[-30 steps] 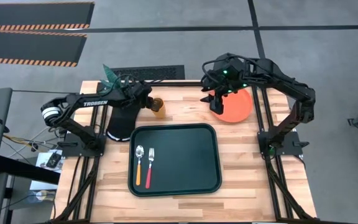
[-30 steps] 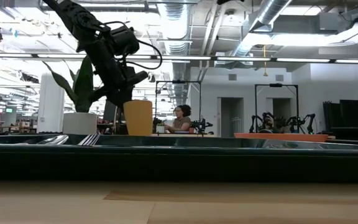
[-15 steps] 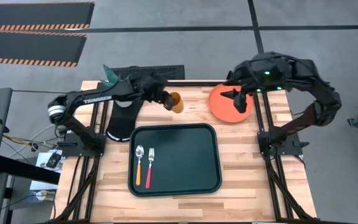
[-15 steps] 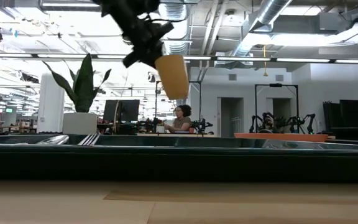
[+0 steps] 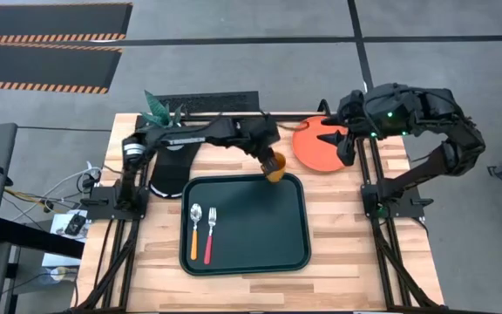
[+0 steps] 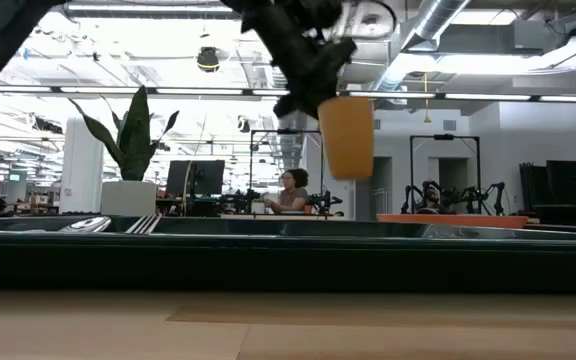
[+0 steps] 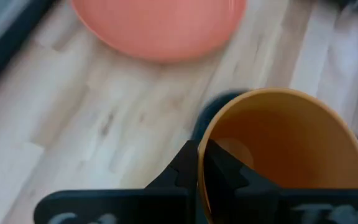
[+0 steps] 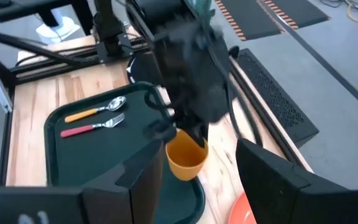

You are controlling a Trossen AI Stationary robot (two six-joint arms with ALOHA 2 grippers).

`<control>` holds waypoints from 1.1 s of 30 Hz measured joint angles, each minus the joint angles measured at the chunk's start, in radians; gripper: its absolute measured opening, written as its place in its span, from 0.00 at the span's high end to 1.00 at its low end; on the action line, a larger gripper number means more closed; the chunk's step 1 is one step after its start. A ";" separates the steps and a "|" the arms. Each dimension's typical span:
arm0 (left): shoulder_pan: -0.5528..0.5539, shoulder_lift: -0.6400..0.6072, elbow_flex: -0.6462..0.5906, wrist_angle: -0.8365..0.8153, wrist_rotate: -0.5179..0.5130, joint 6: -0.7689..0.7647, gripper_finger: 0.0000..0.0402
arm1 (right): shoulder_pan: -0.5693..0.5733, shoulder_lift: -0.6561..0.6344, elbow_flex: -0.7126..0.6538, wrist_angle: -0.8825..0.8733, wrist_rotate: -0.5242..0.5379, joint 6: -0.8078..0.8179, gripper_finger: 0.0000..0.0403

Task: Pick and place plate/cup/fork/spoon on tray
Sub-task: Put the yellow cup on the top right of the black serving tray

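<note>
My left gripper [image 5: 268, 158] is shut on the small orange cup [image 5: 274, 167], high over the far rim of the dark tray [image 5: 260, 227]; the low view shows the cup [image 6: 346, 135] well above it. The spoon [image 5: 194, 228] and the fork [image 5: 210, 232] lie side by side on the tray's left part. The orange-red plate [image 5: 316, 148] lies flat on the table, beyond the tray's far right corner. My right gripper [image 5: 339, 146] is open and empty at the plate's right edge, above it. My left gripper holds the cup by its rim [image 7: 199, 186], one finger inside the cup [image 7: 229, 177] and one outside. The fingers come from above, slanting from the table's left. The cup hangs below them, mouth up and slightly tilted, lifted clear of table and tray.
A black glove-shaped mat [image 5: 171, 173] lies left of the tray's far edge. A green plant in a white pot [image 6: 128, 197] stands at the far left corner. Bare wood lies right of the tray and near its front edge.
My left gripper has lifted the cup off the table and carried it up and toward the table's right, to above the tray's far rim. My right gripper has drawn back from over the plate toward the table's right edge.
</note>
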 joint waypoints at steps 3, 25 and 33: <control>-0.014 0.048 -0.003 -0.002 0.016 0.011 1.00 | 0.020 0.004 0.000 0.001 0.000 0.000 0.43; -0.030 0.144 -0.040 0.116 0.021 0.062 1.00 | 0.076 0.001 0.000 0.002 0.058 0.033 0.43; -0.048 0.144 -0.042 0.106 -0.069 0.076 0.95 | 0.076 0.001 0.000 0.002 0.057 0.032 0.43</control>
